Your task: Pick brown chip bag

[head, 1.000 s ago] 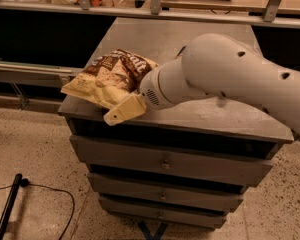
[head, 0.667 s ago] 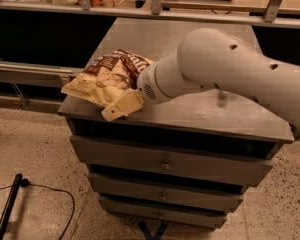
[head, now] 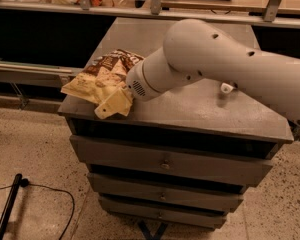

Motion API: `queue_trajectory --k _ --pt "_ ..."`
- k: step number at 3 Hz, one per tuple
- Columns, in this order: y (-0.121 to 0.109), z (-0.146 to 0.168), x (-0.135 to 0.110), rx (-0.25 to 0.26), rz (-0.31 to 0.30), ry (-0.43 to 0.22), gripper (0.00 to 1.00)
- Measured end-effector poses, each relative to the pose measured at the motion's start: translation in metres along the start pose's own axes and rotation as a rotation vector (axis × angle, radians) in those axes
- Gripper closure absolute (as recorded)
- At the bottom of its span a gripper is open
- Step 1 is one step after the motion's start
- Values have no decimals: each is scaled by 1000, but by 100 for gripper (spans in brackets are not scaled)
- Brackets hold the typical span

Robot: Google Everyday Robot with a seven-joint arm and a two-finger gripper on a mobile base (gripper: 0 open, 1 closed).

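The brown chip bag [head: 101,77] lies flat on the front left corner of the grey cabinet's top [head: 200,109], its dark brown part toward the back and its pale yellow part toward the left edge, one corner reaching just past that edge. The gripper [head: 111,104] is low over the top at the bag's near right side, its pale end lying against or over the bag's front edge; it cannot be told whether there is contact, because the wrist covers most of it, but the gripper is still mostly open and is closing. The thick white arm [head: 215,59] comes in from the right, crosses the middle of the top and hides the bag's right edge; its far end is cut off at the frame's right side. A small white object [head: 226,88] sits on the top just under the arm, too small to make out. Below the top are the cabinet's drawers [head: 165,164], and a dark cable [head: 50,191] lies on the speckled floor to the left. Compared with a second ago, the gripper and wrist have shifted left, closer onto the bag, while the bag lies in the same spot.
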State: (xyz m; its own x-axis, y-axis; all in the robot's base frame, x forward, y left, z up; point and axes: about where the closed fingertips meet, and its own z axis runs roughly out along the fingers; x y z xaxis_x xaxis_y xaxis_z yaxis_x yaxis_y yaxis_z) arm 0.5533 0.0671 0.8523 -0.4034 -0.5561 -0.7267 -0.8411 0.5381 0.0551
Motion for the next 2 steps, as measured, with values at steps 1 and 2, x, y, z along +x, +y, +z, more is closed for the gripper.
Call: queue_trajectory --k 1,2 --pt "1 9 1 -25 4 47 42" --pt "-1 13 3 -10 12 103 65"
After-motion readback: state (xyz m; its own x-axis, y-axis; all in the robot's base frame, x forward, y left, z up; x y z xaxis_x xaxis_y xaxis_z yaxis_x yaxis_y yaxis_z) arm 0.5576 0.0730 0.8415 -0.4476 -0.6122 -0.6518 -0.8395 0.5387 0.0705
